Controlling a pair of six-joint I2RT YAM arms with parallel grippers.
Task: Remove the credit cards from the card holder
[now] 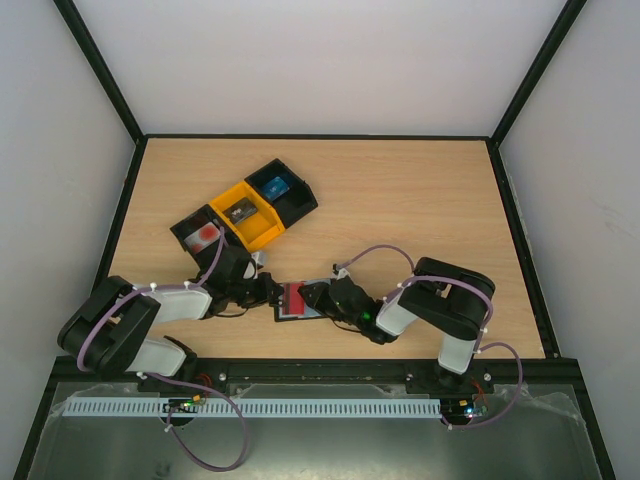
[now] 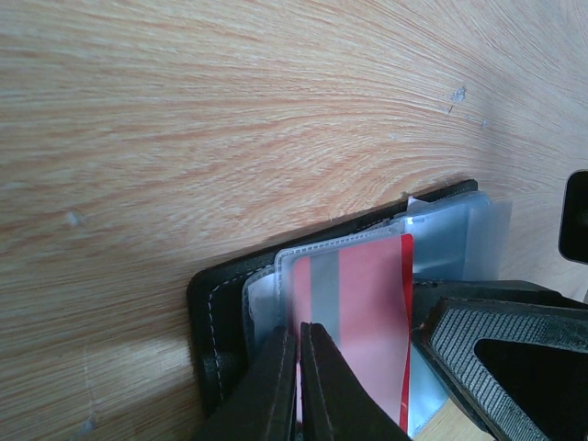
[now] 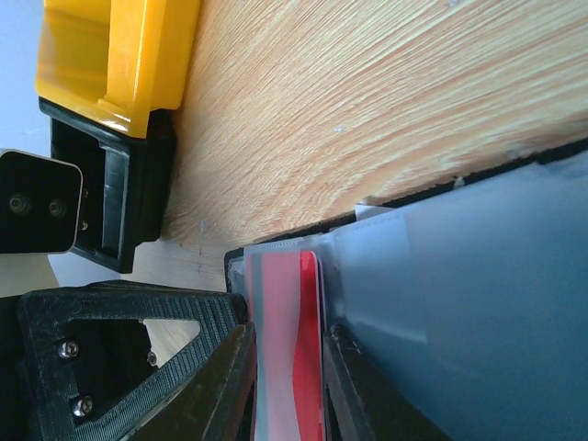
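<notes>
The black card holder (image 1: 290, 312) lies open on the table between both arms. A red credit card (image 2: 367, 303) sits in a clear sleeve of the holder (image 2: 216, 312), its right edge poking out of the sleeve. My left gripper (image 2: 299, 329) is shut on the sleeve's near edge; in the top view it (image 1: 272, 293) is at the holder's left side. My right gripper (image 3: 287, 331) is at the holder's right side (image 1: 318, 298), jaws a little apart, one on each side of the red card (image 3: 308, 367). Grey-blue sleeves (image 3: 459, 303) lie beside it.
A row of bins stands just behind the left gripper: a black bin (image 1: 203, 235) with a red item, a yellow bin (image 1: 245, 213) with a dark item, a black bin (image 1: 278, 187) with a blue item. The yellow bin (image 3: 119, 55) is close in the right wrist view.
</notes>
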